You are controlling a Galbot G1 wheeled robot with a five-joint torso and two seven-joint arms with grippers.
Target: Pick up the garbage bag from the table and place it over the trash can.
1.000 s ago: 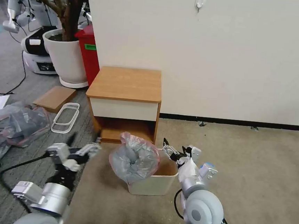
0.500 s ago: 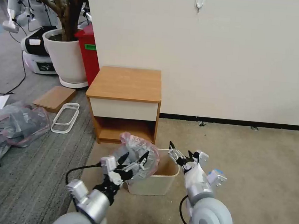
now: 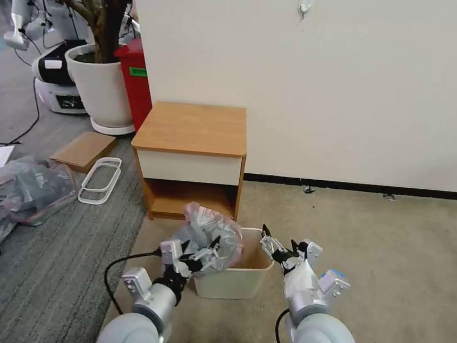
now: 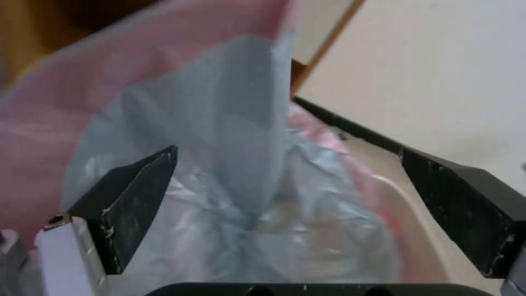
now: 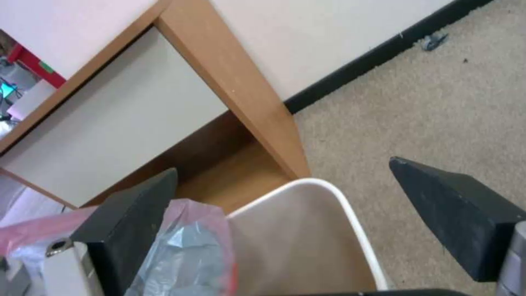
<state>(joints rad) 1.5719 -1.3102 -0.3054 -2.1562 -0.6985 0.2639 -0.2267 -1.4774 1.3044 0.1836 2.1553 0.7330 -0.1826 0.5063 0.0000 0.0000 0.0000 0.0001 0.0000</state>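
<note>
Your left gripper (image 3: 199, 250), low and left of centre in the head view, is spread wide right against the bag (image 3: 209, 236), with nothing pinched; in the left wrist view the plastic (image 4: 219, 164) bulges between the two open fingers. The bag sits bunched over the left end of the can (image 3: 238, 279), lower centre of the frame, while the can's right half is bare. The right gripper (image 3: 280, 247) hovers by the can's right rim, jaws apart and empty; the right wrist view shows that rim (image 5: 340, 197) between its fingers. To do this step well, I'd close the left fingers on the pinkish edge, not the crumpled middle, so the mouth can be drawn across. Count: one bag on the can, one can, one table (image 3: 192, 128) at centre, two grippers, plus one heap (image 3: 19, 188) of spare bags at the left edge.
</note>
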